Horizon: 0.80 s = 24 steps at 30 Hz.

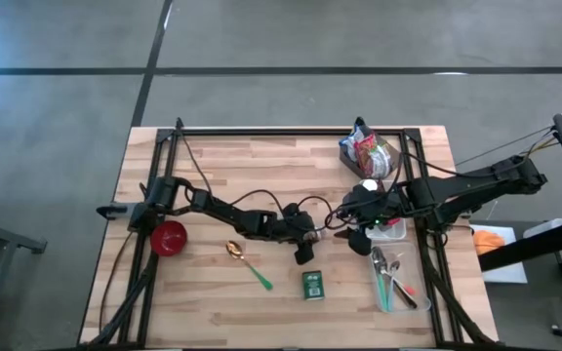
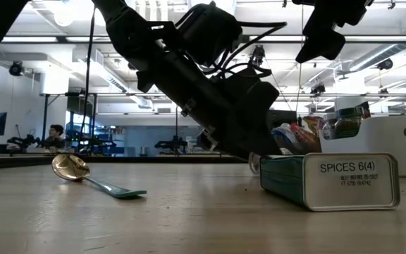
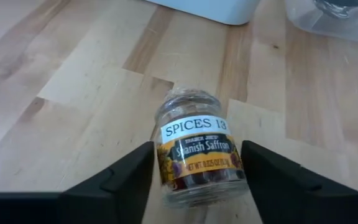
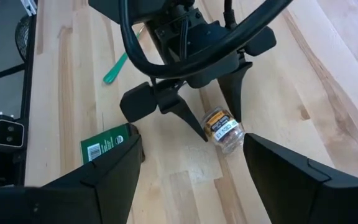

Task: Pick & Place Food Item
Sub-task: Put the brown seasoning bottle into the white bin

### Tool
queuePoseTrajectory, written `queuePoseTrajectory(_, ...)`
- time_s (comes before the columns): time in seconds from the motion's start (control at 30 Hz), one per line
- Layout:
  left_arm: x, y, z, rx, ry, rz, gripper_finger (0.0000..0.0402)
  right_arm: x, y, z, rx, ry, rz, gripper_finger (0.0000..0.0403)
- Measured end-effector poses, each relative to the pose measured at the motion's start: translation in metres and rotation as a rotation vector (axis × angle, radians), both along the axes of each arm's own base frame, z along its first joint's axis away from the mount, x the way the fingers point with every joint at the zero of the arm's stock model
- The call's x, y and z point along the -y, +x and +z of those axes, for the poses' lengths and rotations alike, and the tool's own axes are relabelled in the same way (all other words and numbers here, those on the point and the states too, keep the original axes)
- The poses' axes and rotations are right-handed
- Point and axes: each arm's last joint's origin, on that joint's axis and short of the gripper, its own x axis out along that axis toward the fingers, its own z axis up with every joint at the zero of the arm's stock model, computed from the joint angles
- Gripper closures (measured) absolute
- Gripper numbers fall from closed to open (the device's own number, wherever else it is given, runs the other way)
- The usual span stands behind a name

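A small glass spice jar [image 3: 194, 149] with a saffron label lies on its side on the wooden table [image 1: 261, 175], near the middle. My left gripper [image 3: 197, 180] slants down over it, one finger [image 3: 129, 174] on each side of the labelled body, with hardly any gap showing. The right wrist view shows the same jar [image 4: 224, 130] between those fingers. My right gripper [image 4: 194, 180] hangs open above the table, just to the jar's right, with nothing between its fingers. My left gripper has its fingers level with the jar's labelled sides [image 3: 166, 163], slanting down from the table's left. I cannot tell whether they touch the glass. The jar lies flat on the table.
A green spice tin [image 1: 312, 284] lies nearer the front edge, and a gold spoon with a green handle [image 1: 247, 261] lies to its left. A red bowl [image 1: 169, 238] sits at the left. A snack bag [image 1: 369, 153] and a clear tray of utensils [image 1: 396, 283] are at the right.
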Motion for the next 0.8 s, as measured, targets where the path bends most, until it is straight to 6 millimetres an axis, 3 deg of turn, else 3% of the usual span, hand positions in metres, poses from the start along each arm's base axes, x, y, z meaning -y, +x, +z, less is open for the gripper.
queuePoseTrajectory(0.27, 0.0002, 0.0000, -0.0031, -0.017, 0.004, -0.033, 0.0234, 0.0000, 0.0001, 0.0001, 0.001, 0.007, -0.009, 0.0126)
queuePoseTrajectory(0.8, 0.0048, -0.0001, -0.0034, -0.031, -0.116, -0.138, 0.0235, -0.0002, 0.0000, 0.0002, 0.000, 0.011, -0.004, 0.0126)
